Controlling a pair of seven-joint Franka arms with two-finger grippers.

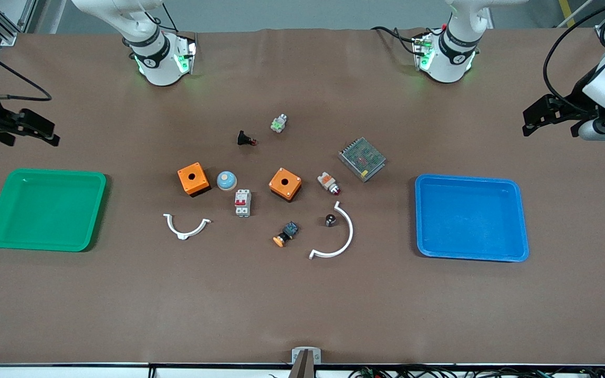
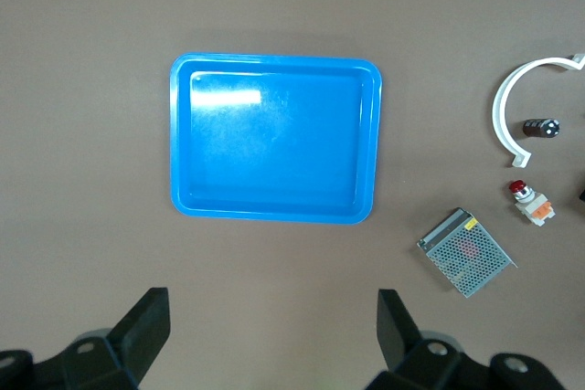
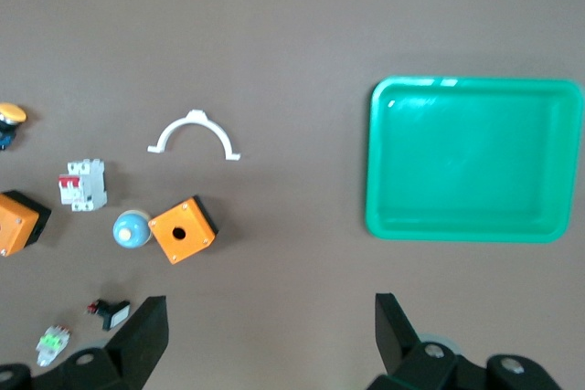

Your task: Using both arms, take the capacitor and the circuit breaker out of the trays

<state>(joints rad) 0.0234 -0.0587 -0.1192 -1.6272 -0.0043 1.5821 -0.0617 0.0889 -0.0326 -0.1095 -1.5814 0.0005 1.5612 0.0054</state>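
**Brown table, two trays, parts in the middle**

A brown mat covers the table (image 1: 302, 304) from edge to edge, with a grey floor strip showing past the robots' bases and cables running along the edge nearest the front camera. A green tray (image 1: 45, 209) sits at the right arm's end and a blue tray (image 1: 470, 217) at the left arm's end — both hold nothing.

The parts lie between the trays. The breaker (image 1: 242, 202), white-grey with red levers, lies flat between two orange boxes (image 1: 193, 178) (image 1: 285, 184) and slightly nearer the front camera than they are, just beside a blue dome button (image 1: 226, 180). The capacitor (image 1: 329, 220), a small black cylinder, lies inside the curve of a white half-ring clamp (image 1: 336, 237), apart from it. An orange-capped push button (image 1: 285, 234) lies near it, toward the right arm's end. A second white clamp (image 1: 186, 227) lies nearer the green tray. A metal mesh power supply (image 1: 362, 158) and a white-and-orange part with a red tip (image 1: 329, 182) lie toward the blue tray.

The left gripper (image 2: 274, 335) hangs in the air over bare mat beside the blue tray, jaws spread wide and holding nothing. The right gripper (image 3: 270, 335) hangs over bare mat beside the green tray — jaws likewise wide, nothing between them.
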